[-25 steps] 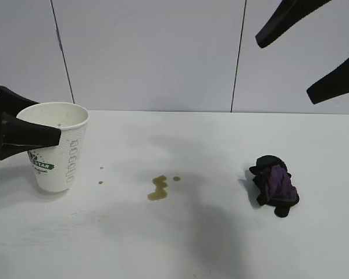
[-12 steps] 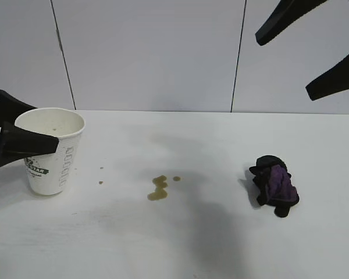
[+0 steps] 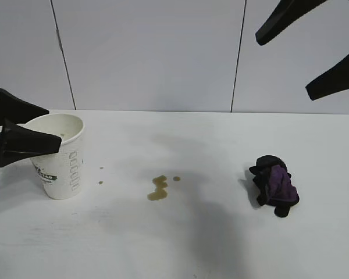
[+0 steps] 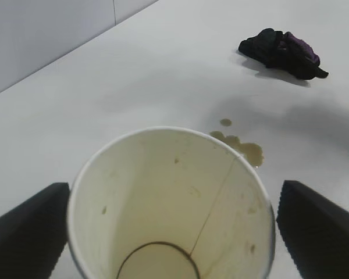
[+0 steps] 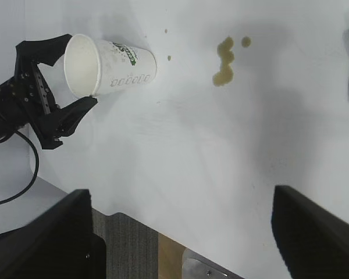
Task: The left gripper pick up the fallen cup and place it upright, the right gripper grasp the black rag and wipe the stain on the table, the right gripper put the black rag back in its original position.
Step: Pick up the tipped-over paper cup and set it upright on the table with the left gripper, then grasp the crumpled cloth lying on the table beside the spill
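The white paper cup (image 3: 61,160) with green marks stands mouth up on the table (image 3: 192,244) at the left. My left gripper (image 3: 54,126) is open, with a black finger on each side of the cup's rim. In the left wrist view the cup (image 4: 171,203) sits between the fingers (image 4: 314,226); one has a clear gap to the rim, the other is close against it. The brownish stain (image 3: 158,189) lies mid-table. The black rag (image 3: 274,186) with a purple patch lies to the right. My right gripper (image 3: 285,68) hangs open and empty, high above the rag.
A grey panelled wall (image 3: 151,52) closes the back of the table. The right wrist view shows the table's near edge (image 5: 128,218), with a grey strip and a metal plate (image 5: 206,267) beyond it. A few tiny droplets (image 3: 100,182) lie between cup and stain.
The left gripper's fingers have spread wider around the cup. The cup has come down a little and shifted slightly right. The right arm has not moved.
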Controlling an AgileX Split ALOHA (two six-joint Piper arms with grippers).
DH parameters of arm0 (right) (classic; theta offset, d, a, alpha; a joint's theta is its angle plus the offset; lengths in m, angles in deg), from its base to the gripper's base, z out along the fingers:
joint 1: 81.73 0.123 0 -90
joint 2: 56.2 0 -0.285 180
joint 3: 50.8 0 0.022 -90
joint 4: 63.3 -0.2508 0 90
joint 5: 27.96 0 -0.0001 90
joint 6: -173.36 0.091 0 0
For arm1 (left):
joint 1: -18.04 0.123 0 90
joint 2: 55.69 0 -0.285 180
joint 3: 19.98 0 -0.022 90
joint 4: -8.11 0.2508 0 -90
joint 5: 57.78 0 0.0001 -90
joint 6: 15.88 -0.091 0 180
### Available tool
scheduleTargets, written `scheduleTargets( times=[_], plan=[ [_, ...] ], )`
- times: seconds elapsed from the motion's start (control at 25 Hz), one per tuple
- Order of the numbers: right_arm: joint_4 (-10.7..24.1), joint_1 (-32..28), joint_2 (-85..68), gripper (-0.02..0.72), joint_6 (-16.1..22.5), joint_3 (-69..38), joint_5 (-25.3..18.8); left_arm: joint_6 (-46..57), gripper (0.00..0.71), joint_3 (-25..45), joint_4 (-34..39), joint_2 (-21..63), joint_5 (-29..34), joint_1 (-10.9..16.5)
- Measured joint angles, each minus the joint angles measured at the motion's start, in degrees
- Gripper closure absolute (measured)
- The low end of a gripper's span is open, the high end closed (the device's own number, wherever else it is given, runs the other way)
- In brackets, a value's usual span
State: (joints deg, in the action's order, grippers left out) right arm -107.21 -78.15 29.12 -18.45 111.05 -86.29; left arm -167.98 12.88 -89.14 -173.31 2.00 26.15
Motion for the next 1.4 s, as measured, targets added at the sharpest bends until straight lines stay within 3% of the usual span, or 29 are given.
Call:
scheduleTargets(
  times=[0.16, 0.6, 0.8, 1.08, 1.24, 1.4],
  plan=[
    [0.0, 0.0, 0.0, 0.126, 0.0, 0.0, 0.0, 0.2, 0.018, 0.0, 0.0, 0.0, -2.3, 0.0],
    [0.0, 0.0, 0.0, 0.126, 0.0, 0.0, 0.0, 4.9, 0.018, 0.0, 0.7, 0.0, -16.0, 0.0],
    [0.0, 0.0, 0.0, 0.126, 0.0, 0.0, 0.0, 11.3, 0.018, 0.0, 6.4, 0.0, -21.4, 0.0],
    [0.0, 0.0, 0.0, 0.126, 0.0, 0.0, 0.6, 37.0, 0.018, 0.0, 11.5, 3.7, -42.1, 0.0],
    [0.0, 0.0, 0.0, 0.126, 0.0, 0.0, 1.1, 49.5, 0.022, 0.0, 11.3, 12.6, -57.9, 0.0],
    [0.0, 0.0, 0.0, 0.126, 0.0, 0.0, 1.5, 55.0, 0.032, -2.2, 10.7, 23.6, -72.4, 0.1]
  ],
)
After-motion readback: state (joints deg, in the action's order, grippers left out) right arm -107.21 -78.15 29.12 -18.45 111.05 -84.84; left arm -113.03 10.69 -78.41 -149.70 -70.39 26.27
